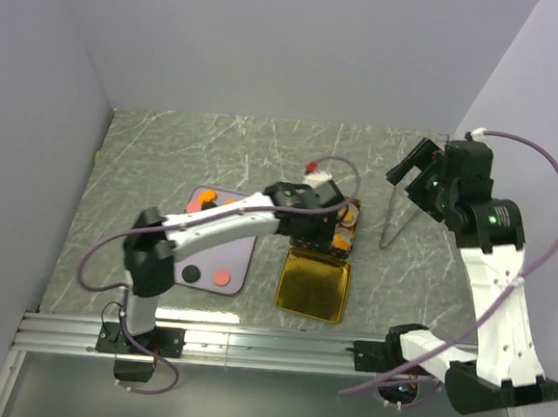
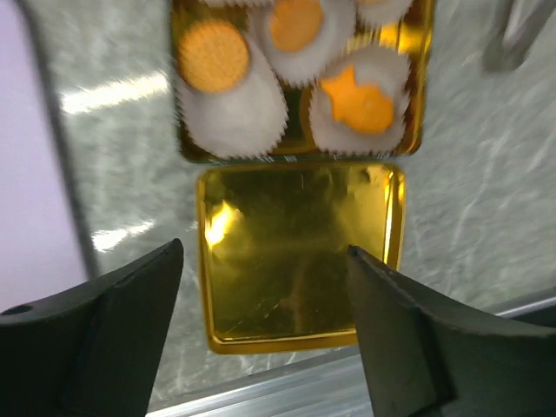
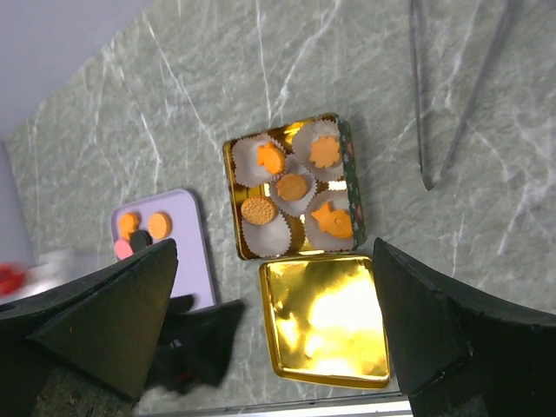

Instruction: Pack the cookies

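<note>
left pincer (image 2: 263, 261) wide, empty, arm stretched far-right, hanging over tin (image 3: 354, 191) | right pincer (image 3: 274, 252) wide, empty, arm bent, raised high at right | cookies (image 3: 293, 187) in paper cups inside tin, more on lilac tray (image 3: 187, 217) left of it | gold lid (image 3: 326, 317) just near of tin on surface

Tin (image 2: 420, 95) (cookies (image 2: 295, 22) too) beyond top edge

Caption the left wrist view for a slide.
Open left tool frames the gold lid; cookies sit in paper cups in tin.
</note>
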Controlling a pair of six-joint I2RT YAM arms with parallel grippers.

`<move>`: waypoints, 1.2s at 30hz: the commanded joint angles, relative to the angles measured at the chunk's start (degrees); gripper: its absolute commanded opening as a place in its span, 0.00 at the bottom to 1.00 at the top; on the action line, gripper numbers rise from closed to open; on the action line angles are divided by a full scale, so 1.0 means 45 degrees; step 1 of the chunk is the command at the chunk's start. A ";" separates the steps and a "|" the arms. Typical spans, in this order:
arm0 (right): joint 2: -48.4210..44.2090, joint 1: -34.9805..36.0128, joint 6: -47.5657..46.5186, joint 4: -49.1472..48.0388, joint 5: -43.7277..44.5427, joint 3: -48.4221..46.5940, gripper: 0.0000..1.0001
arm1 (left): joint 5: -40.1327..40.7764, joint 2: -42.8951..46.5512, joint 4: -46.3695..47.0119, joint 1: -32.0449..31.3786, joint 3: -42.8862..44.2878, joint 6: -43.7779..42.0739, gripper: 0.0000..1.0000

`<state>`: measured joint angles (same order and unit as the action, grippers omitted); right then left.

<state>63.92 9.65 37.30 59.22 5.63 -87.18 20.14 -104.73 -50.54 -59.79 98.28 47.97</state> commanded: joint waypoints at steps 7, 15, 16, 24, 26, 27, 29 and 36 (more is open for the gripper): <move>-0.1432 -0.0016 0.0500 0.1077 0.1835 -0.2364 1.00 | -0.1388 -0.2956 -0.0724 -0.1400 0.1967 0.0729 0.71; -0.1372 0.0218 0.0539 0.0688 0.0684 -0.1978 1.00 | -0.2073 -0.4947 -0.1092 -0.2512 0.3744 0.0416 0.66; -0.1392 0.0296 0.0520 0.0610 0.0548 -0.1859 1.00 | -0.2093 -0.5124 -0.1170 -0.2592 0.4113 0.0241 0.66; -0.1236 0.0941 0.0364 0.0355 0.0429 -0.1448 1.00 | -0.2581 -0.6315 -0.1346 -0.2690 0.4703 -0.0384 0.61; -0.1255 0.1078 0.0364 0.0297 0.0390 -0.1254 1.00 | -0.2679 -0.6531 -0.1424 -0.2690 0.4800 -0.0463 0.61; -0.1333 0.1078 0.0344 0.0258 0.0371 -0.1175 1.00 | -0.2756 -0.6706 -0.1424 -0.2709 0.4762 -0.0444 0.60; -0.1392 0.1117 0.0325 0.0199 0.0351 -0.0942 1.00 | -0.2991 -0.6883 -0.1288 -0.2748 0.4684 -0.0522 0.59; -0.1646 0.1137 0.0247 0.0141 0.0468 -0.0472 1.00 | -0.3206 -0.7566 -0.1229 -0.3060 0.4801 -0.0776 0.54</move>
<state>57.82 14.28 39.11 62.17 7.27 -90.02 7.29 -136.81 -56.01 -72.38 118.56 45.82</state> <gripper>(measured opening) 0.996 0.547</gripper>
